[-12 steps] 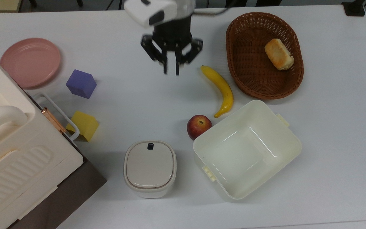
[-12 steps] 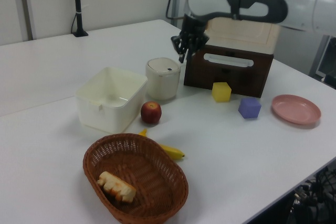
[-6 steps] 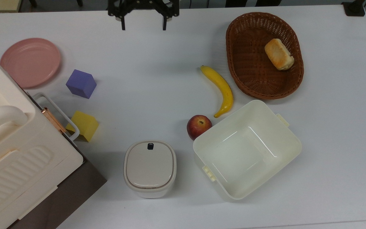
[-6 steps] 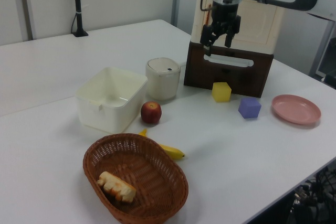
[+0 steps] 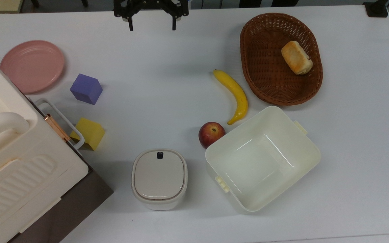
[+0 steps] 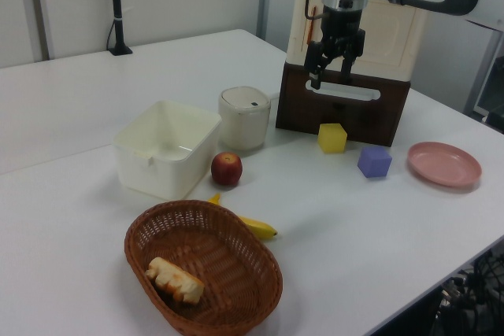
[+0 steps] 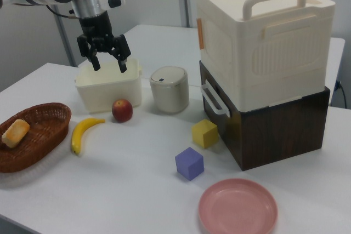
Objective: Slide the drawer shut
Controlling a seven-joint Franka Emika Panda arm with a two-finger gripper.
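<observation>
Drawer (image 7: 233,121) flush in dark cabinet under cream box (image 7: 263,36), handle facing table. Gripper (image 7: 108,64) raised well apart, fingers spread, empty. Yellow cube (image 7: 204,133) sits just before handle; purple cube (image 7: 190,163), pink plate (image 7: 237,208) nearby.

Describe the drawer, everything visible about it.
The drawer is the dark brown, wood-look bottom part of the stack, with a white loop handle on its front face. It appears fully pushed in, front flush with the cabinet. It rests on the white table, and a cream plastic box with carry handles sits on top. A yellow cube stands just in front, apart from it. Nothing grips the handle.
</observation>
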